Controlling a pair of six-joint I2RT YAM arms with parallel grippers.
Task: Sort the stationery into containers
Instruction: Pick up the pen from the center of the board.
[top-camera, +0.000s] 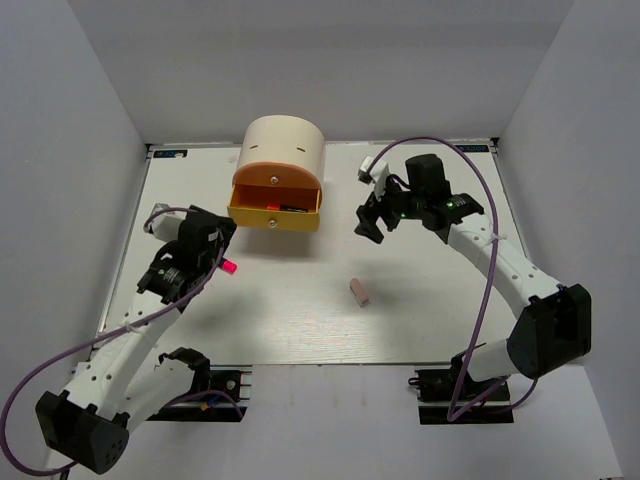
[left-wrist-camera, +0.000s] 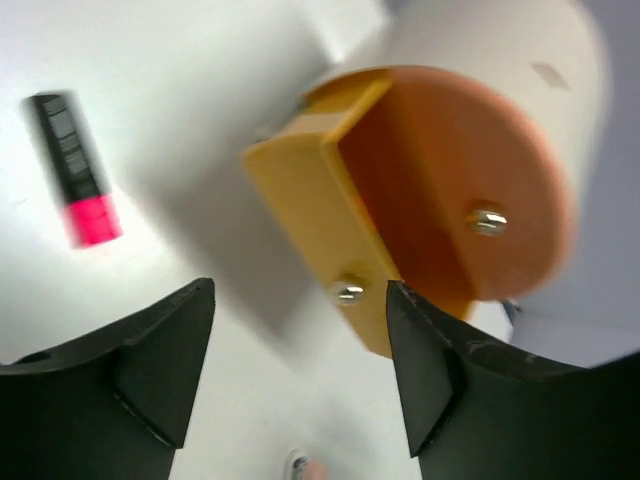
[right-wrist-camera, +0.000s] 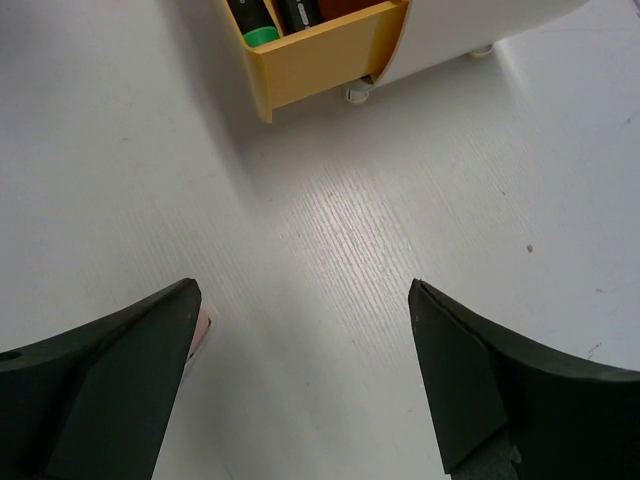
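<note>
The top view shows you the cream cabinet at the far side of the table. Its yellow drawer is pulled out beneath the orange drawer, and the pink eraser lies alone near the middle. In that view the pink highlighter seems to sit right at your left gripper. The left wrist camera shows it lying flat on the table, off to one side of the fingers, which are spread wide and hold nothing. The right wrist view looks into the yellow drawer, where a green highlighter lies beside a second black-bodied marker. Your right arm bends inward from the right. Your right gripper is tilted down over bare table near the drawer's front corner, jaws wide apart and empty.
</note>
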